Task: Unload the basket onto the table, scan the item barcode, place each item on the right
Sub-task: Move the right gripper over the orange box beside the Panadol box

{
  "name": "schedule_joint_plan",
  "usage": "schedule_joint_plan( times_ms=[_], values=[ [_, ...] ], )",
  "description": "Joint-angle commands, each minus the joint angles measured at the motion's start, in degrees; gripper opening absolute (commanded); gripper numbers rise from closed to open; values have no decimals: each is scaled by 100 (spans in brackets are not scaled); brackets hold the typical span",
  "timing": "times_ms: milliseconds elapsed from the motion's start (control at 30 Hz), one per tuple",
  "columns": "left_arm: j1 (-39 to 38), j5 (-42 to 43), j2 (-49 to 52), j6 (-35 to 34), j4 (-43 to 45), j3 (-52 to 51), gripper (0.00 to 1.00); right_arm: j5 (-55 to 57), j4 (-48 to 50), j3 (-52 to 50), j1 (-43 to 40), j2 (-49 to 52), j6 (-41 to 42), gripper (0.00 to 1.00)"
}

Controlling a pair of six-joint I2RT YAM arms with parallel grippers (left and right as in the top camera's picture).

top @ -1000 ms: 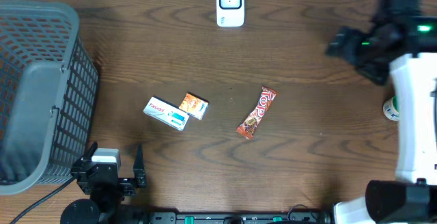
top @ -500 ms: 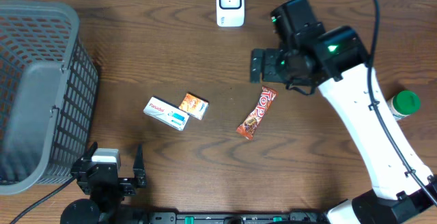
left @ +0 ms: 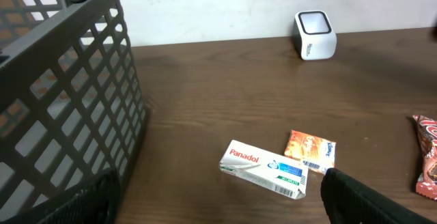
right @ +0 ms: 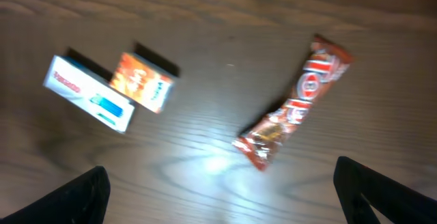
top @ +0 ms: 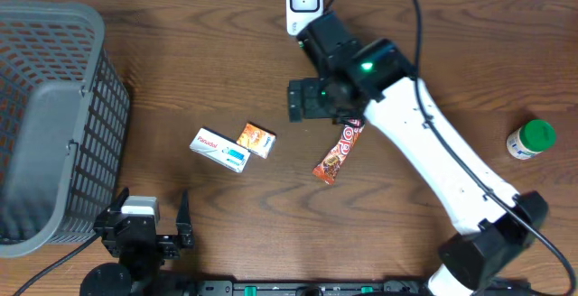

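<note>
Right arm [top: 433,152] arrives from 3 o'clock | right fingers [right: 75,200] wide, empty, near chocolate bar [top: 339,150] | left fingers [left: 369,197] wide | pickup pending

Mock shop checkout: scanner [top: 304,5], basket [top: 107,129], medicine box [top: 220,150], snack bar [top: 340,149].

You have: basket [left: 61,94] at left edge of table [left: 205,80] | scanner [left: 315,35] by far edge | Panadol box [left: 263,169] touching orange box [left: 311,151]

The right arm [top: 433,165] has white links and a black wrist housing [top: 339,57] (a small green light [top: 366,65] glows on it); a black cable [top: 418,25] loops alongside. The left arm [top: 135,233] is black.
</note>
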Motion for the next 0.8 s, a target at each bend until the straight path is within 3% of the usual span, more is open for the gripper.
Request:
schedule_joint_plan(
  times_ms=[0, 300, 767],
  values=[
    [24, 13, -37, -11, 4, -11, 93, -645, 116, 7, 120, 407, 723, 99],
    [24, 13, -37, -11, 4, -11, 93, -1375, 564, 9, 247, 1414, 1300, 99],
    [24, 13, -37, -11, 4, -11, 93, -1370, 1287, 9, 664, 1602, 3086, 99]
  ],
)
